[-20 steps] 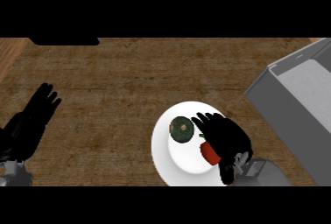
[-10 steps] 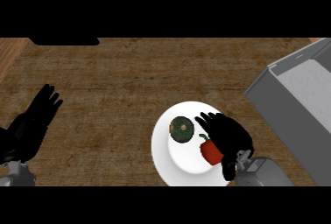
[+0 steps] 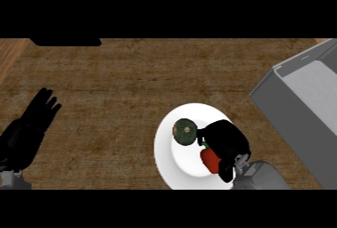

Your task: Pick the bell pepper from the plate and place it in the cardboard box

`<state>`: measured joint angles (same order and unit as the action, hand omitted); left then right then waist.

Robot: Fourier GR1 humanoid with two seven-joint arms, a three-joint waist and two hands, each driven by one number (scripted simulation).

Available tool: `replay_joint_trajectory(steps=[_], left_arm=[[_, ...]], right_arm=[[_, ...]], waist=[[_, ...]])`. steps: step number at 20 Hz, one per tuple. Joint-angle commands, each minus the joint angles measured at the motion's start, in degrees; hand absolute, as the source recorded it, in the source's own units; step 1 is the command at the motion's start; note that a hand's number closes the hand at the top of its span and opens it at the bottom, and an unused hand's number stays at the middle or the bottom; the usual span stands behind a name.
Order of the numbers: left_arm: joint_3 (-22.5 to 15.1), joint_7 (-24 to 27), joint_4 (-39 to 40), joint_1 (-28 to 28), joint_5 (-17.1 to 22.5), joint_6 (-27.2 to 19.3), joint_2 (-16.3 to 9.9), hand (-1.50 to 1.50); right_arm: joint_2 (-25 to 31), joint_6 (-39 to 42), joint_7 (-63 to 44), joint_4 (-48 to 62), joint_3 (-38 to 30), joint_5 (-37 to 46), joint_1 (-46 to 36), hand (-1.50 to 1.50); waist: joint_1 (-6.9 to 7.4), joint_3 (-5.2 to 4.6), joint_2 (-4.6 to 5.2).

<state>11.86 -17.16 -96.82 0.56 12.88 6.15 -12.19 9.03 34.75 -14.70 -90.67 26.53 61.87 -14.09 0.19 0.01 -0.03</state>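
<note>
On the white plate (image 3: pixel 172 153), the right robot hand (image 3: pixel 225 141) curls round the red bell pepper (image 3: pixel 211 160) beside a green round item (image 3: pixel 185 131).

right hand (image 3: pixel 226 141) fingers curled, left hand (image 3: pixel 30 129) open

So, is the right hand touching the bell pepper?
Touching. The head view shows the right hand curled round the bell pepper on the plate.

Dark brown wood-grain counter (image 3: pixel 132 80), lighter strip at left.
</note>
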Motion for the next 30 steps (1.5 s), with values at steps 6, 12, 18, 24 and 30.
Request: replay_joint_trajectory(steps=[6, 12, 18, 24, 30], left_arm=[[-0.5, 0.1, 0.9, 1.1, -1.0, -0.2, 1.0, 0.00], [1.6, 2.6, 7.2, 3.9, -1.1, 0.6, -0.2, 0.00], [0.5, -1.5, -1.0, 0.7, 0.1, 0.6, 0.4, 0.00], [0.2, -0.7, -0.3, 0.7, -1.0, 0.0, 1.0, 0.00], [1.3, 1.8, 3.0, 1.5, -2.1, -0.4, 0.8, 0.00]], right_arm=[[-0.4, -4.2, -3.2, 6.3, -13.7, -1.0, -1.9, 1.50], [-3.3, -6.3, -10.4, 6.1, -18.8, -0.7, -3.9, 1.50], [-2.7, -8.6, -13.3, 3.1, -19.4, 2.5, -9.1, 1.50], [-0.7, -4.3, -13.9, -11.8, -20.5, 0.8, -11.1, 1.50], [-1.7, -0.6, -24.2, -24.6, -23.3, 3.7, -17.7, 1.50]], waist=[[-0.17, 0.03, 0.18], [-0.38, -0.02, 0.05], [-0.05, -0.01, -0.10], [-0.42, -0.02, -0.23], [-0.76, -0.06, -0.25]])
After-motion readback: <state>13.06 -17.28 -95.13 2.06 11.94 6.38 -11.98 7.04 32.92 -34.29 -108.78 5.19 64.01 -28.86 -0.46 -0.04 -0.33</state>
